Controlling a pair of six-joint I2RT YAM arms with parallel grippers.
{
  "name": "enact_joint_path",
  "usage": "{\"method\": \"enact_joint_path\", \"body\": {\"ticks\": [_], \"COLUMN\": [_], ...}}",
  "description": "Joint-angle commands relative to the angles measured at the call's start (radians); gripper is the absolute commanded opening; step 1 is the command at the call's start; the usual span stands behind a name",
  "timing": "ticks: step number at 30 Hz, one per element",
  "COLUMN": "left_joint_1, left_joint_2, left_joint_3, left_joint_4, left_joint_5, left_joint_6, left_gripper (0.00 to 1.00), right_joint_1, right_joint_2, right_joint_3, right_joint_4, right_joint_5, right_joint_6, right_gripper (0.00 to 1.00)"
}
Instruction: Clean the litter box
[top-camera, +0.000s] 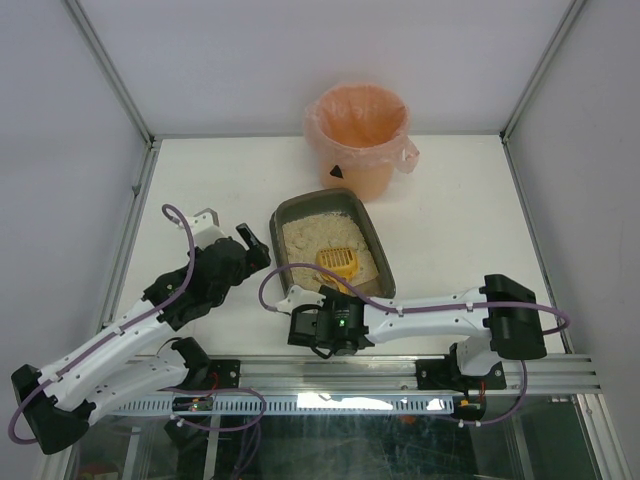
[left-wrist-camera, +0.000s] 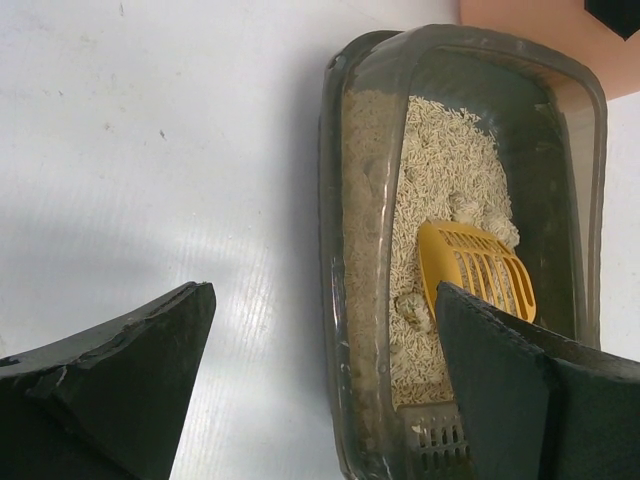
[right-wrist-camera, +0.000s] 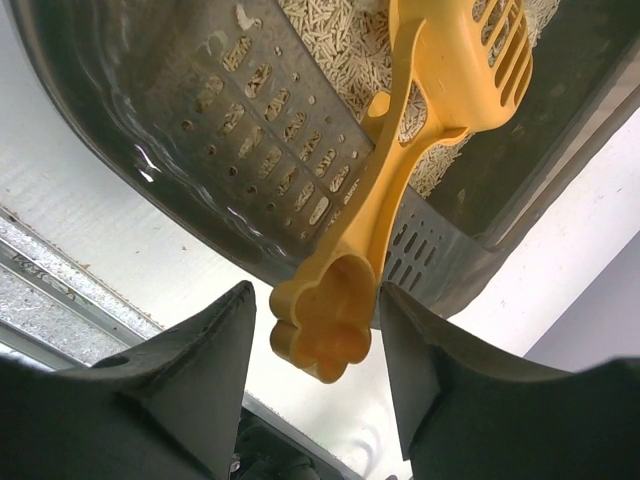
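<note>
The litter box (top-camera: 283, 215) is a dark grey tray of beige litter in the middle of the table. A yellow slotted scoop (top-camera: 338, 262) rests in it, its handle sticking out over the near rim. My right gripper (top-camera: 335, 298) is at that rim. In the right wrist view its jaws (right-wrist-camera: 315, 295) are open on either side of the scoop's paw-shaped handle end (right-wrist-camera: 322, 335), with a gap showing on the left. My left gripper (top-camera: 255, 248) hovers open beside the box's left wall (left-wrist-camera: 360, 150), holding nothing. Its fingers (left-wrist-camera: 140, 370) are both outside that wall.
A round orange-pink bag-lined bucket (top-camera: 360, 125) stands right behind the litter box. A perforated panel (right-wrist-camera: 270, 110) forms the box's near end. White enclosure walls ring the table, and a metal rail (top-camera: 400, 375) runs along the near edge.
</note>
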Motion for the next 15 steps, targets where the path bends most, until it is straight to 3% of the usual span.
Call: {"method": "enact_joint_path", "body": {"ticks": [1,15], "left_joint_1": [0.008,0.008], "left_joint_2": [-0.034,-0.031], "left_joint_3": [-0.005,0.002], "left_joint_4": [0.014,0.037], "left_joint_5": [-0.038,-0.031], "left_joint_6": [-0.022,0.014], "left_gripper": [0.97,0.99], "right_joint_1": [0.006,0.004], "right_joint_2": [0.005,-0.073], "right_joint_3": [-0.007,0.001], "right_joint_4": [0.018,0.065], "right_joint_5": [0.026,0.127], "right_joint_6": [-0.016,-0.006], "right_gripper": [0.54,0.32]}}
